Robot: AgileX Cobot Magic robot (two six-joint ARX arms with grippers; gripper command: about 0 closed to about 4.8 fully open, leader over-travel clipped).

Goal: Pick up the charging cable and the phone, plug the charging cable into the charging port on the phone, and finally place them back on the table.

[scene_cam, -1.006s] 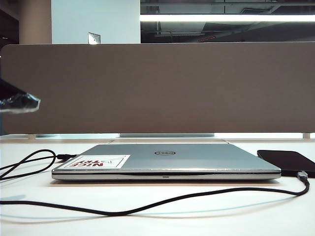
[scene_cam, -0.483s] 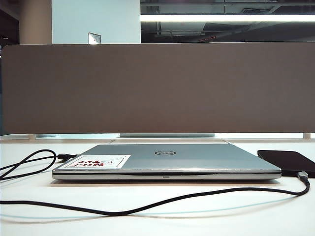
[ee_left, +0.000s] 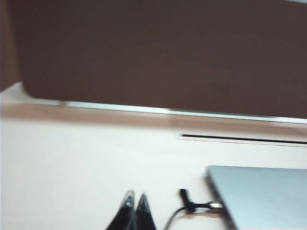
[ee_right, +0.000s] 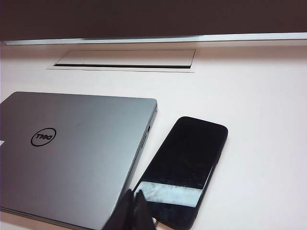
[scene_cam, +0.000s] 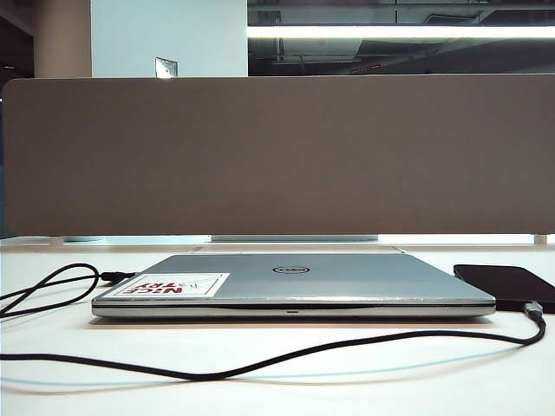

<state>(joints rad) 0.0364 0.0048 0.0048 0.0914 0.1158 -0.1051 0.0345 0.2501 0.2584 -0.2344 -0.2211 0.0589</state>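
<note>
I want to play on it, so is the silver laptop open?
No, the laptop lies shut flat on the table, with its lid logo facing up.

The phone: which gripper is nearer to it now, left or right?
Right. The right gripper, jaws shut, hangs well back from the phone beside the laptop. The left gripper, also shut, is past the laptop's other side.
</note>
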